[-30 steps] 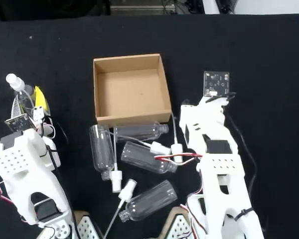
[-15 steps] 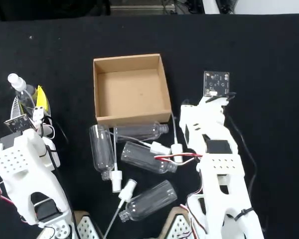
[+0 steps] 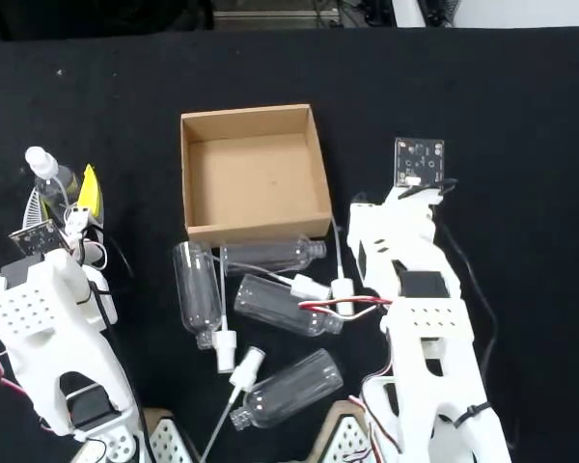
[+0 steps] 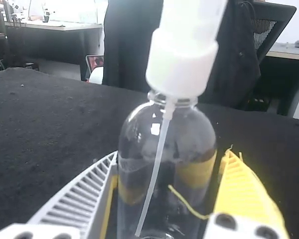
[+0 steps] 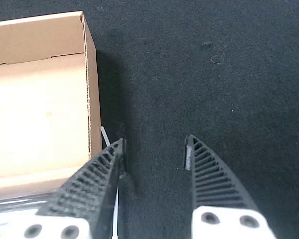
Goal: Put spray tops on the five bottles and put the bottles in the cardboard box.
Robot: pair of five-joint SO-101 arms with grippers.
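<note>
Black surface (image 3: 521, 116). Cardboard box (image 3: 261, 230) sits mid-surface, top open. Right gripper (image 5: 154, 142) just beside the box's right wall, fingers spread. Left gripper (image 4: 169, 154) near the left edge, fingers pinching the capped bottle (image 4: 159, 124), spray top (image 4: 184, 55) on. Four uncapped bottles (image 3: 285, 304) lie between the box and the near edge, loose spray tops (image 3: 343, 289) among them.

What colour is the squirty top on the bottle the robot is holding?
White. The spray top on the held bottle shows best in the left wrist view.
</note>
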